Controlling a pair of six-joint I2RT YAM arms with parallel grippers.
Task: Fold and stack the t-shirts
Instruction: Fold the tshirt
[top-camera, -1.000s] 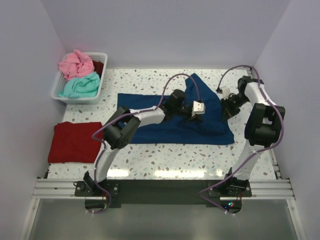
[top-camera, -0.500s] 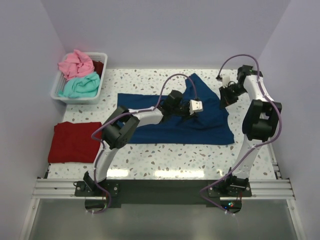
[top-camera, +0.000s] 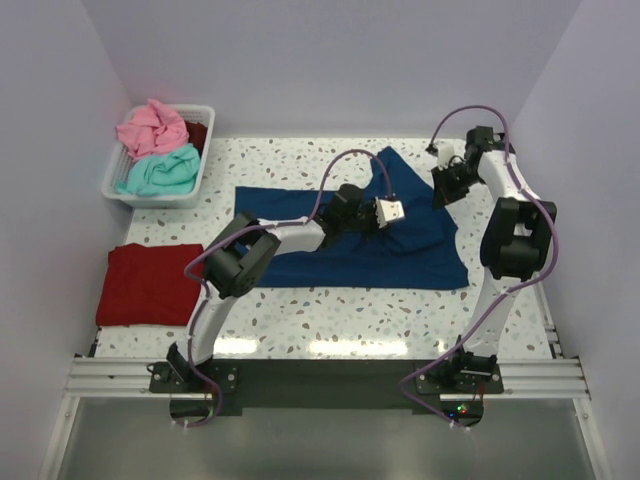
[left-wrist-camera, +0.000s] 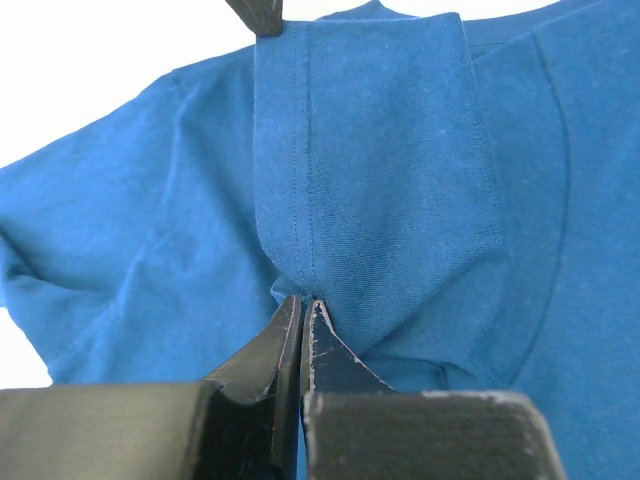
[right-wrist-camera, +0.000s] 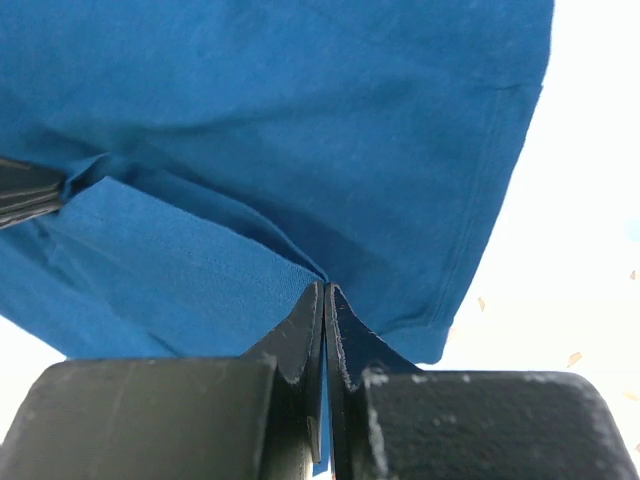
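The blue t-shirt (top-camera: 290, 205) lies spread across the middle of the table (top-camera: 350, 315), and its right part is raised off the surface into a peak. The left gripper (left-wrist-camera: 303, 300) is closed tight on a folded strip of the blue cloth with a seam, pinched at the very tips of the fingers. The right gripper (right-wrist-camera: 325, 290) is also closed tight, on a fold of the same shirt near its hemmed edge. In each wrist view the other gripper appears at the far end of the strip, so both seem to hold one edge between them.

I judge that the step is to fold the raised side over the flat part. To do it well, both grippers should travel together at one height, so that the edge between them is straight and does not sag. The pinches are thin, so a slow move is safer. The cloth should be let go only when it lies flat and its edges meet.

The red t-shirt (top-camera: 150, 285) lies folded at the left of the table. The pink t-shirt (top-camera: 150, 128) and the teal t-shirt (top-camera: 160, 172) wait in the white basket (top-camera: 160, 200) at the far left corner.
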